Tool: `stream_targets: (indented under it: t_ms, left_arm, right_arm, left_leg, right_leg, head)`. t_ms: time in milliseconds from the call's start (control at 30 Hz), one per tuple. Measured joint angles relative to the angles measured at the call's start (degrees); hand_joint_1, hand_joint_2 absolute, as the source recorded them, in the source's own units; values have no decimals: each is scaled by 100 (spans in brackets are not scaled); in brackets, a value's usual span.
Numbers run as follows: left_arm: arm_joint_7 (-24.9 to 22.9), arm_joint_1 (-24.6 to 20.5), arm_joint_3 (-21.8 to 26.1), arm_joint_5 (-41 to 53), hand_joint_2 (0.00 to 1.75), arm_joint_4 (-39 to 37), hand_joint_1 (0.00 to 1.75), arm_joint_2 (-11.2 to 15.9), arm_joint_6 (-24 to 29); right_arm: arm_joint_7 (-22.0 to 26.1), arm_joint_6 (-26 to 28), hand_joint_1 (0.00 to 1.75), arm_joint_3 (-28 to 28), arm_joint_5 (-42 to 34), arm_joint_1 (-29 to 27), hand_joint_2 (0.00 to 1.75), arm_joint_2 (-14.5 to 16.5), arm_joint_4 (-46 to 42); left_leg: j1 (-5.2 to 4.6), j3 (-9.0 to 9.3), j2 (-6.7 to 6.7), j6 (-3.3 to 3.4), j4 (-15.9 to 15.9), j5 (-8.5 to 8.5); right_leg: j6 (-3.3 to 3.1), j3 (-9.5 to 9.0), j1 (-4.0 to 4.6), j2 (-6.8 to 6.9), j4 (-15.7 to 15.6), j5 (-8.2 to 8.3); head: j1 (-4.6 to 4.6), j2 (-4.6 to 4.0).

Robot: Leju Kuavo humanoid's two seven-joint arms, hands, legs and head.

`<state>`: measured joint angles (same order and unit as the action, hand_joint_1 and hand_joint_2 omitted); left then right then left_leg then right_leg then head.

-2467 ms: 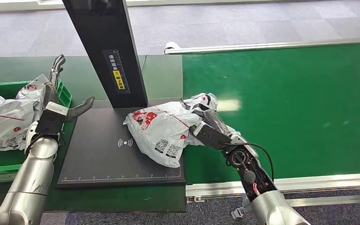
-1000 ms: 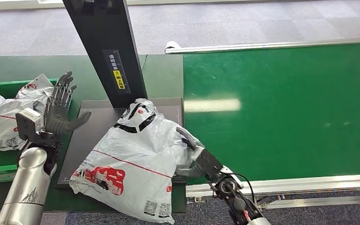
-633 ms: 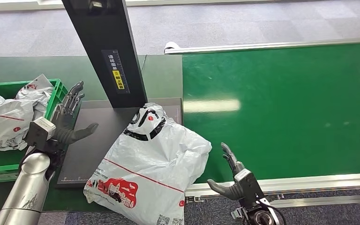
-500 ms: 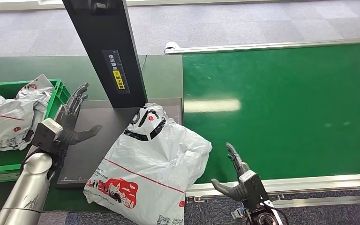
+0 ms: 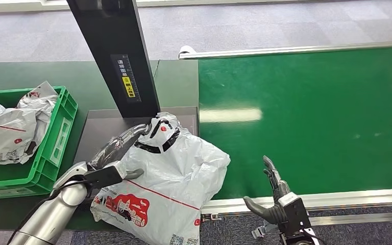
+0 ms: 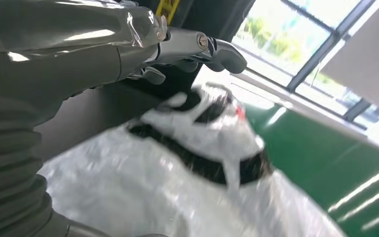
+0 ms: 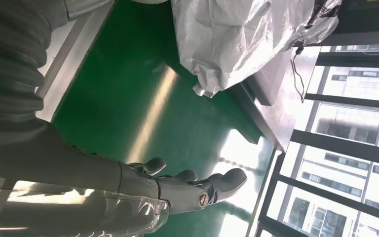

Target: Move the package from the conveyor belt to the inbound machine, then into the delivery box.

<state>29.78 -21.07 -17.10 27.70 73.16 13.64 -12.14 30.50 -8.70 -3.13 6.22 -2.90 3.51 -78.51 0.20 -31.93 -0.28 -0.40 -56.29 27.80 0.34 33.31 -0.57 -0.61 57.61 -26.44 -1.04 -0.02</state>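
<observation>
While the white plastic package (image 5: 166,176) lies on the dark platform of the inbound machine (image 5: 99,130), its near end hangs past the platform's front edge toward the robot. Its long axis runs diagonally: the end with the red printed picture points near and left, and the end with black markings lies far and right, close to the base of the machine's black upright column (image 5: 117,56).

Coming in from the lower left, the left hand (image 5: 117,153) lies against the package's left side, fingers spread and stretched along the bag toward the black-marked end, thumb resting on the plastic. It holds nothing yet; from the left wrist view the fingers (image 6: 197,47) reach out above the bag, not closed on it.

Low on the right, the right hand (image 5: 273,196) is also empty with fingers apart, well clear of the package, near the metal rail at the front of the green conveyor belt (image 5: 311,112).

To the left of the machine stands the green delivery box (image 5: 56,140), already holding other white bags. Judging by the layout, the left hand is much the nearer one, and the package must travel leftward, across its own long axis, to reach the box.
</observation>
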Motion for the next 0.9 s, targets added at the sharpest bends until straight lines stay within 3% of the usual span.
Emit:
stream_targets:
  t_ms: [433, 800, 833, 900]
  left_arm:
    - [-199, 110, -382, 99, 175, -597, 0, 80, 32]
    - [-103, -587, -598, -134, 175, -1971, 0, -430, 315]
    - [-96, -652, -615, -185, 175, -2086, 31, -493, 340]
    - [-70, -775, -649, -260, 175, -2285, 116, -603, 370]
  right_arm:
    - [14, -20, 0, 239, -55, 226, 175, 1, 127]
    - [2, -6, 0, 392, -54, 463, 175, 19, 290]
    - [2, 3, 0, 399, -54, 479, 175, 21, 305]
    - [1, 23, 0, 416, -54, 508, 175, 25, 332]
  left_leg:
    - [-1, 1, -2, 0, 0, 0]
    - [-3, 29, -7, 2, 0, -3]
    - [-3, 29, -7, 3, 0, -4]
    - [-3, 30, -8, 4, 0, -4]
  right_leg:
    - [0, -2, -1, 1, 1, 0]
    - [1, -36, -3, 7, 0, 0]
    - [1, -37, -3, 7, 0, 0]
    - [1, -39, -4, 8, 0, 1]
  head:
    - [1, 0]
    - [1, 0]
    - [1, 0]
    - [2, 0]
